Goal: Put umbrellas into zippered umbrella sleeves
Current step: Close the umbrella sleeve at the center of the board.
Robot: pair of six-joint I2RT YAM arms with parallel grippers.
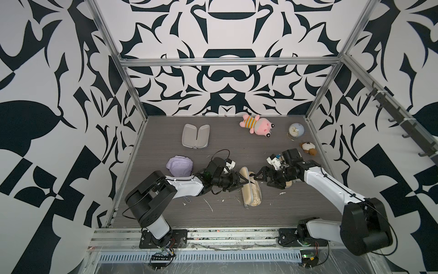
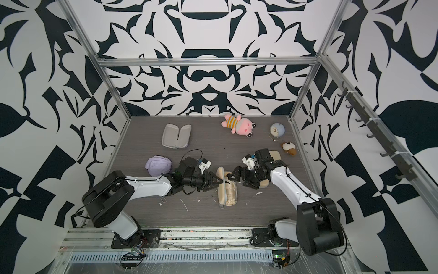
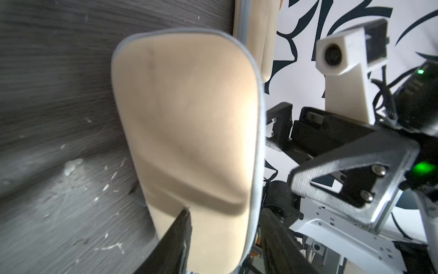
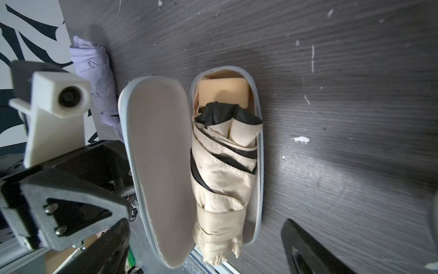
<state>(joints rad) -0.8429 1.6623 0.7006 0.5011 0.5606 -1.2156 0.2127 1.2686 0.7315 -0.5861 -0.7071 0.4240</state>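
A beige sleeve (image 1: 251,193) lies open mid-table with a cream umbrella (image 4: 222,170) in its lower half. Its lid (image 3: 189,113) stands raised on edge. My left gripper (image 3: 227,213) is at the lid's outer face, fingers apart, not gripping it. My right gripper (image 4: 208,249) hangs open just above the sleeve's far end, fingers wide apart and holding nothing. A lavender umbrella (image 1: 179,166) lies behind my left arm. A second sleeve (image 1: 195,136) lies spread open at the back left, showing its pale lining.
More beige sleeve (image 2: 275,154) shows from under my right arm, mostly hidden. At the back right lie a pink plush toy (image 1: 257,124), a small round clock (image 1: 296,130) and a small brown plush (image 1: 309,148). White specks dot the table (image 1: 308,208).
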